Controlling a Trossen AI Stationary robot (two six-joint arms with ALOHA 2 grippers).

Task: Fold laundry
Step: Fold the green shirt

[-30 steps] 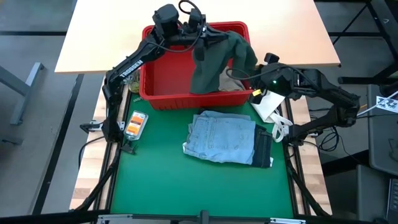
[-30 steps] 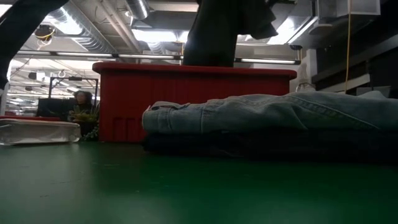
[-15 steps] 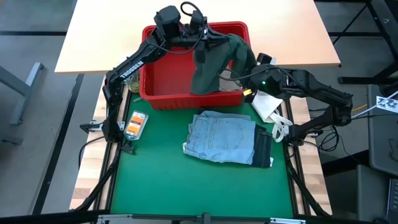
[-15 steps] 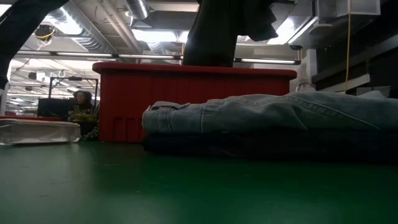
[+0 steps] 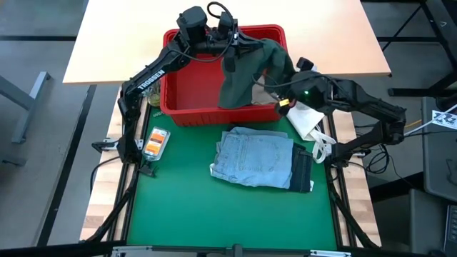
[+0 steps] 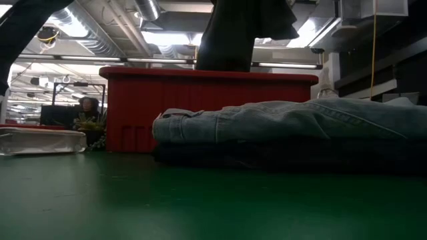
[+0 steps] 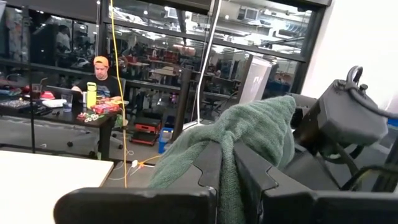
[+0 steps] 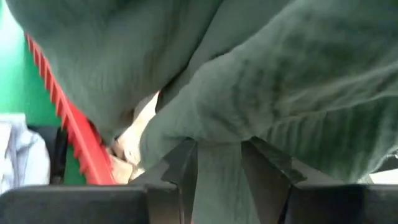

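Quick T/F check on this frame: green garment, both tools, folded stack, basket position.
1. The left tool is shut on the dark olive green garment, holding it up over the red basket. True.
2. The right tool hangs far from the green garment. False: its fingers straddle a fold of it, at the basket's right side.
3. The light blue denim lies folded on the green mat, on top of a darker piece. True.
4. The basket stands in front of the folded stack. False: it stands behind it.
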